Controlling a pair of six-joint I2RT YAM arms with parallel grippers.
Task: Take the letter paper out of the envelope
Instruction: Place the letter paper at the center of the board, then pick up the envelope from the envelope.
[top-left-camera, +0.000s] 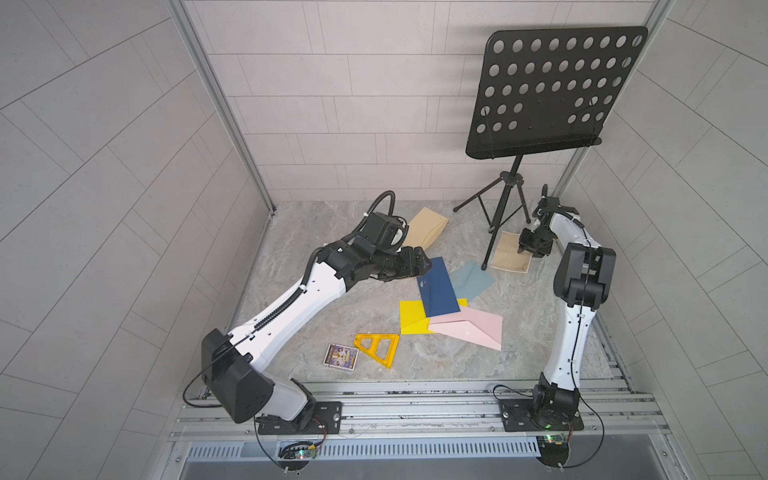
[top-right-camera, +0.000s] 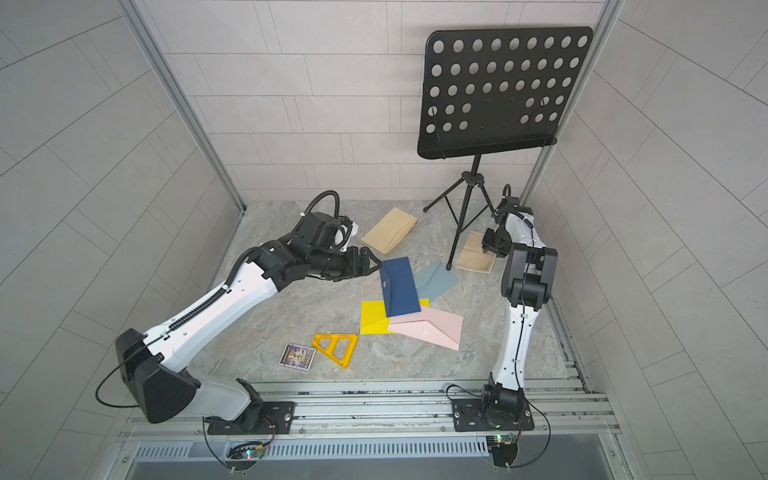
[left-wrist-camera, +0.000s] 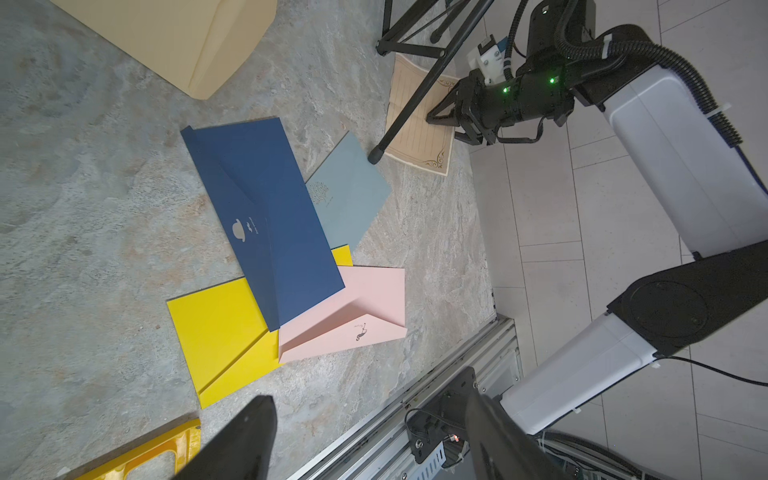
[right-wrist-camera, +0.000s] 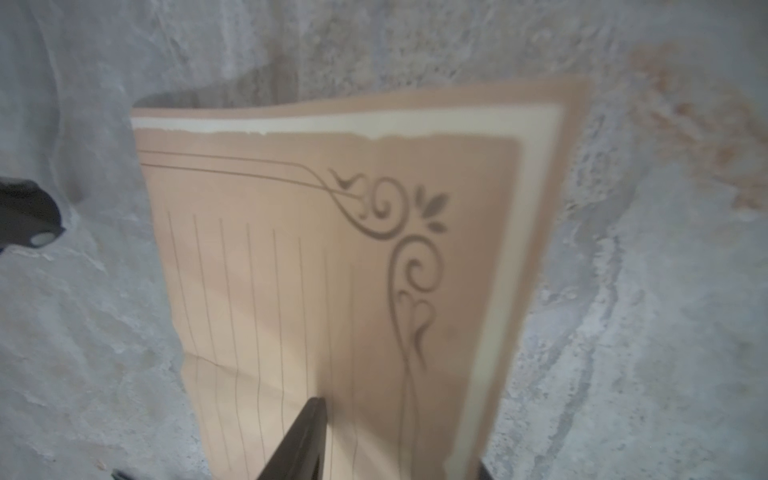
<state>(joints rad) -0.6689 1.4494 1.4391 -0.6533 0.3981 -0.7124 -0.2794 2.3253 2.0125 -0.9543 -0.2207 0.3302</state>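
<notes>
Right wrist view shows letter paper (right-wrist-camera: 332, 270) inside the parted right gripper (right-wrist-camera: 397, 440) — left gripper (left-wrist-camera: 370, 399) spread, empty.

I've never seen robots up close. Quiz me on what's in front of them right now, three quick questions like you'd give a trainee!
1. True or false: the navy envelope lies partly on top of the yellow envelope.
2. How many envelopes lie on the table? A: three. B: five. C: seven.
3. Fill in: the ___ gripper hangs over the letter paper, which lies beside the music stand's leg.

Key: 1 true. 2 B (tan, navy, grey-blue, yellow, pink). 3 right: the right gripper.
</notes>
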